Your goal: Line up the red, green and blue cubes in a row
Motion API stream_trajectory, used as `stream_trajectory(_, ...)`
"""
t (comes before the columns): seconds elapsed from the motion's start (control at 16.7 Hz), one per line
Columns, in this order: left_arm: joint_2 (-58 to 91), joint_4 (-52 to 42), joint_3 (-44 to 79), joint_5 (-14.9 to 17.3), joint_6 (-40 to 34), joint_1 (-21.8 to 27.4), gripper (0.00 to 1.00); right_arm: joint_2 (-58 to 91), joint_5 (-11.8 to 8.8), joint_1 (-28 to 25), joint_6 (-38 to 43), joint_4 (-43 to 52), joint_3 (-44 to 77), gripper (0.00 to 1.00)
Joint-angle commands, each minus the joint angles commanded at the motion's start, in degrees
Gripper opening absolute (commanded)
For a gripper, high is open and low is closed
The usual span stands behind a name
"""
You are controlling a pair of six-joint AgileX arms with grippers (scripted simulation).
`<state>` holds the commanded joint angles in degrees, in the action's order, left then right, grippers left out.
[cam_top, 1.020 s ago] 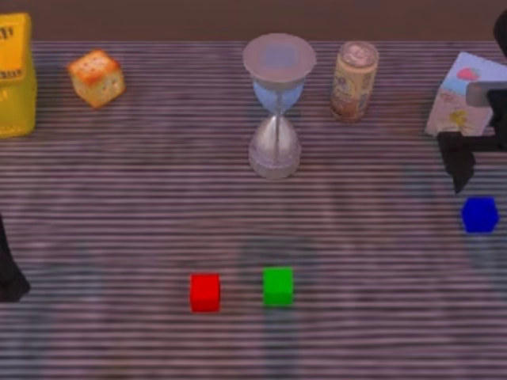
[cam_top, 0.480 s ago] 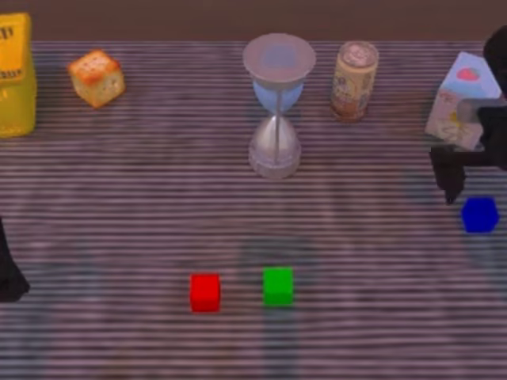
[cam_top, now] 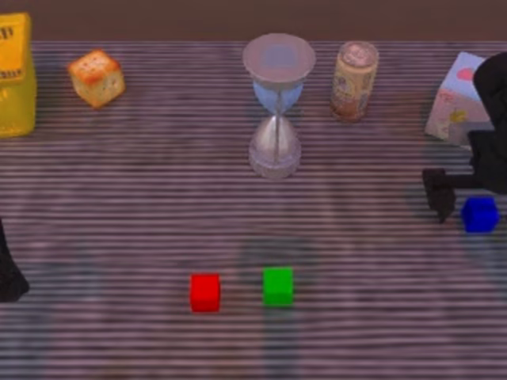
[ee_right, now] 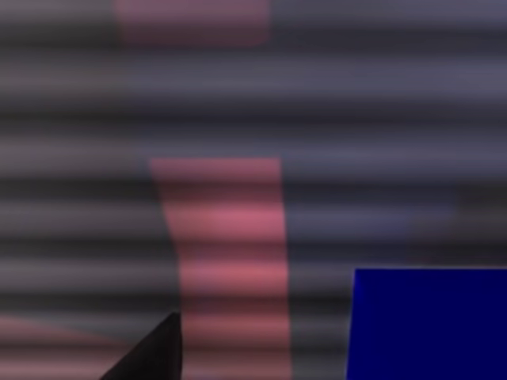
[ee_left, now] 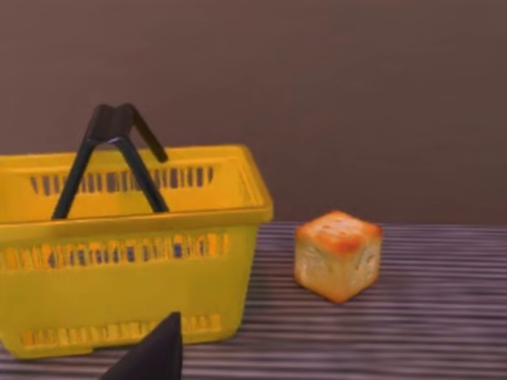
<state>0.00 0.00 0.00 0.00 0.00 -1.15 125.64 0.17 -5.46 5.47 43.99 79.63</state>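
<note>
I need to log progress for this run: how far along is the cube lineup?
Done: the red cube and green cube sit side by side near the table's front. In hand: the right gripper is at the blue cube, not visibly gripping it. Left: carrying blue into the row. The left arm sits parked at the left edge.

My right tool [cam_top: 467, 194] at right edge of top view: matte black, blocky, w/ one slim dark finger [cam_top: 440, 194] showing. Left arm [cam_top: 9, 273], lower left edge: plain black too, tapered, no markings.
</note>
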Motion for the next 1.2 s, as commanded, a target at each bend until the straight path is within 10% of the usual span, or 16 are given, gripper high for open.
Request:
stream_trajectory(0.84,0.0,0.0,0.0,0.0,0.0,0.0,1.00,0.0,0.0,0.0,0.0,0.0,0.0,0.02)
stream_trajectory(1.2,0.0,0.0,0.0,0.0,0.0,0.0,1.00,0.0,0.0,0.0,0.0,0.0,0.0,0.00)
